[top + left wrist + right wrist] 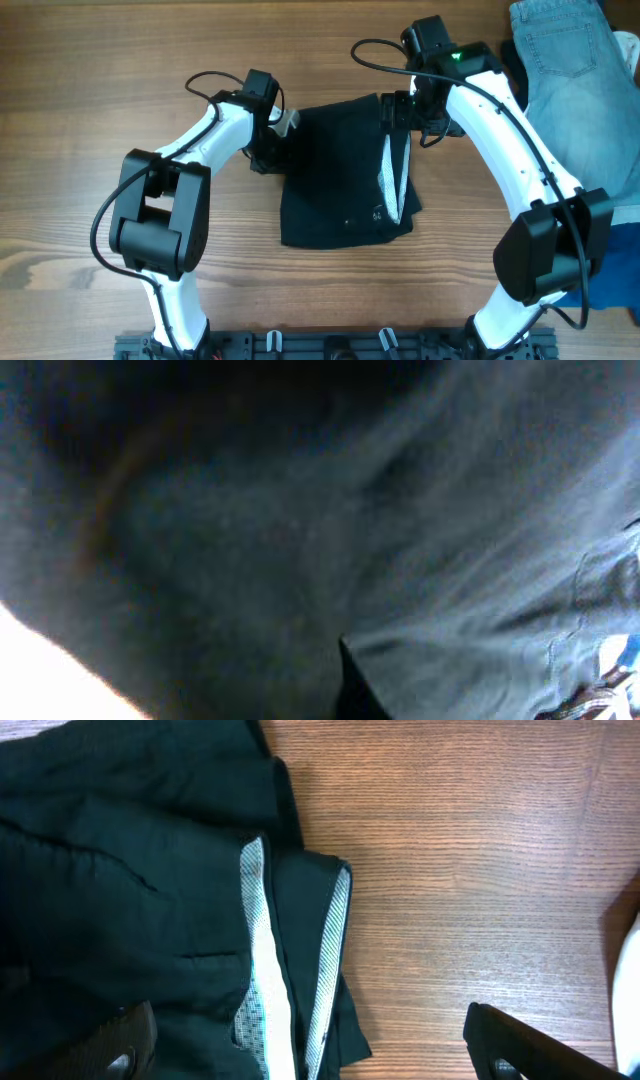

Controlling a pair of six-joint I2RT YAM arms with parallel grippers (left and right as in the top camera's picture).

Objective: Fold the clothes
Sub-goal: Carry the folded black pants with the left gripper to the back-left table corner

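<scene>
Black garment (300,540) presses so close to the left wrist camera that it fills the whole view. It is blurred, broken by a seam line, a bright patch at the lower left corner and a blue-and-white one at the lower right. One of that hand's own fingertips shows dark at the bottom centre. From overhead the left gripper (268,135) sits right against the garment's left edge, its tips too small to read. Whether it is apart or closed on the cloth I cannot tell.

At the right gripper (305,1030) the fingers (125,1040) stand wide apart, gripping nothing. One finger hangs over the black cloth, the other over bare table (480,870). Between them and just ahead lies the garment's folded edge, where the white waistband lining (258,960) shows as two pale strips turned outward. Beyond that the cloth spreads away on the first finger's side, flat with a few creases.

Overhead, the right gripper hovers at the garment's far right corner. Farther out past the right arm, well apart from the black garment, a denim garment (560,50) lies at the table's far corner. Royal blue cloth (618,262) shows beside the arm's base.
</scene>
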